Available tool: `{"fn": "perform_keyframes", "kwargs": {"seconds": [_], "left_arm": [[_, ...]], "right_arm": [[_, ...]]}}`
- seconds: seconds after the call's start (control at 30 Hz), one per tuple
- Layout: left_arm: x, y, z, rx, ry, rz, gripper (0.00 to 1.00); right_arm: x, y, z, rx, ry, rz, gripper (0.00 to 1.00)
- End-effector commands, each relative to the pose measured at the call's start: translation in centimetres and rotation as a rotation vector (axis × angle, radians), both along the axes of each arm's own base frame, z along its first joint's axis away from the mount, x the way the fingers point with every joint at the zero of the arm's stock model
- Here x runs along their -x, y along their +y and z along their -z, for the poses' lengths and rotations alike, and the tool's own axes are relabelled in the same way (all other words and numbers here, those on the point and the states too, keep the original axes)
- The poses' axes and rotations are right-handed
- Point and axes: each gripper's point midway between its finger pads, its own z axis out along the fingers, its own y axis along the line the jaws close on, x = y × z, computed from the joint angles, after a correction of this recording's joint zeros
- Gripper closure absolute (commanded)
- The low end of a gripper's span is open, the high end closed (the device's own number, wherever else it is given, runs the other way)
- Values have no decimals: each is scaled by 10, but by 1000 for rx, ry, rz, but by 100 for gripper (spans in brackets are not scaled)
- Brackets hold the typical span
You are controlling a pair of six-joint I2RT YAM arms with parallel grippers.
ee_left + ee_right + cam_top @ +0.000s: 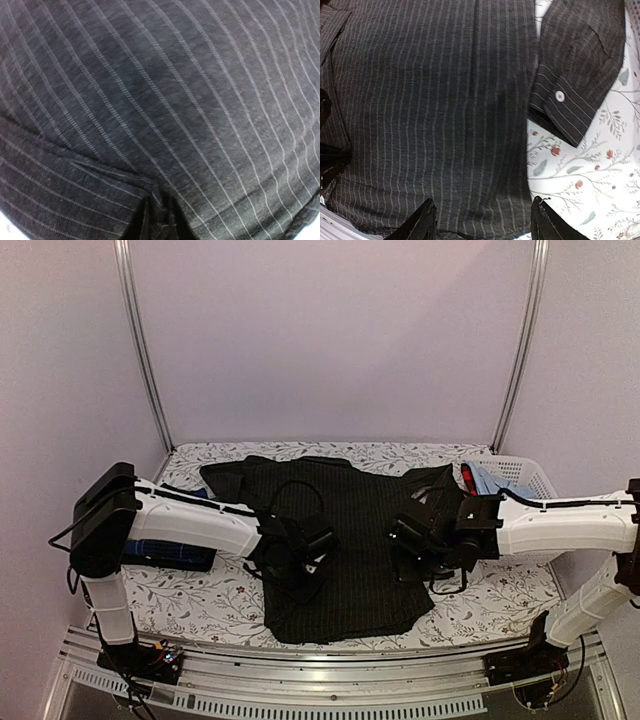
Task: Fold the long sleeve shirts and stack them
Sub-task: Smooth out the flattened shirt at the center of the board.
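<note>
Top external view: the black shirt (340, 540) is spread on the flowered surface (200, 600), collar toward the far side and hem toward the arms, with both arms brought in over its body; the navy shirt (170, 552) is seen folded at the left edge of the surface, beneath the left arm; a white basket (525, 480) stands at the far right corner.

The step in hand is judged to be a fold of the black shirt, begun from its left side. For this to be done well, only the layers meant to travel should be gripped; the fold should be carried low and straight across the body, so that the pinstripes stay parallel and no ridge is dragged up; the cloth should be laid down before it is let go. The sleeve (580, 65) lying off to the right, its buttoned cuff (560, 95) resting at the body's edge, should be brought in over the body, so that a tidy rectangle is left for stacking on the navy shirt.

The left hand (297, 562) is pressed down on the left half of the body; in the left wrist view its fingers are barely told apart from the dark cloth, yet a pucker is drawn tight where they meet, so it is judged clenched on a fold of the black shirt. The right hand (485, 225) is released; its fingers (427, 222) are spread wide above the cloth, and nothing is held.
</note>
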Motion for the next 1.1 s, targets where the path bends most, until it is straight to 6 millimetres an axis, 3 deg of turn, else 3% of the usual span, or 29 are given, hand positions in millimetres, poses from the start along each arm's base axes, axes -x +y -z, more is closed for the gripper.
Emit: {"fn": "perform_keyframes", "kwargs": {"seconds": [0.0,0.2,0.3,0.47,0.57,0.67,0.77,0.9,1.07], "left_arm": [[-3,11,-19,-7,-63,-43,98],[12,49,-52,58,-75,-194,100],[29,81,-54,71,-50,-288,100],[63,128,-35,57,45,-405,100],[82,144,-24,61,110,-447,99],[89,152,-22,71,126,-468,85],[86,152,-27,77,111,-479,61],[64,141,-51,120,37,-482,55],[10,128,-87,211,-69,-490,52]], "right_arm": [[-20,43,2,-19,-45,-109,37],[-47,80,23,-85,-29,-182,37],[-59,87,39,-111,-12,-193,36],[-67,77,73,-64,24,-171,37],[-65,63,88,-33,48,-151,36],[-61,47,99,-16,68,-124,37],[-56,34,109,2,90,-103,37],[-49,18,114,16,103,-66,37],[-41,-5,121,30,117,-7,36]]}}
